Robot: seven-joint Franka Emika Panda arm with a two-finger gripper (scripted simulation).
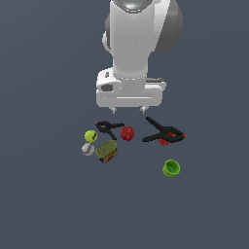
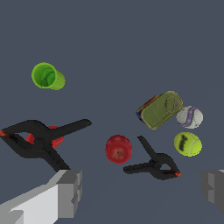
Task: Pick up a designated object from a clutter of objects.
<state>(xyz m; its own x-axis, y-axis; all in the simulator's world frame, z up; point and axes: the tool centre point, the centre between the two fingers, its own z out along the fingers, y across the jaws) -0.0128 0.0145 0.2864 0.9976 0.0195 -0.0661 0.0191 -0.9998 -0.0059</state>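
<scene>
1. The gripper (image 1: 129, 110) hangs up in the air above the pile of things, with nothing in it. Its two fingers (image 2: 65, 192) are spread wide apart. That makes sense, because it needs a big gap to fit around a ball.

2. The yellow-green ball (image 1: 90, 136) is the one to grab. It sits on the floor at the edge of the pile, toward the exterior view's left. It is off to the side of the gripper, not under it, so I think the arm has to move over before it goes down.

3. The whitish ball (image 1: 88, 149) is right next to the yellow-green ball. They look like they touch, but the picture is too small to be sure. The olive-brown can (image 1: 106, 151) stands upright just beside them.

4. The small black clamp (image 2: 154, 163) is close to the ball too, so the fingers have little room there.

5. The red apple (image 1: 127, 133) sits in the middle. The big black clamp (image 1: 164, 133) and the green cup (image 1: 170, 168) are far from the ball and should not get in the way.
</scene>
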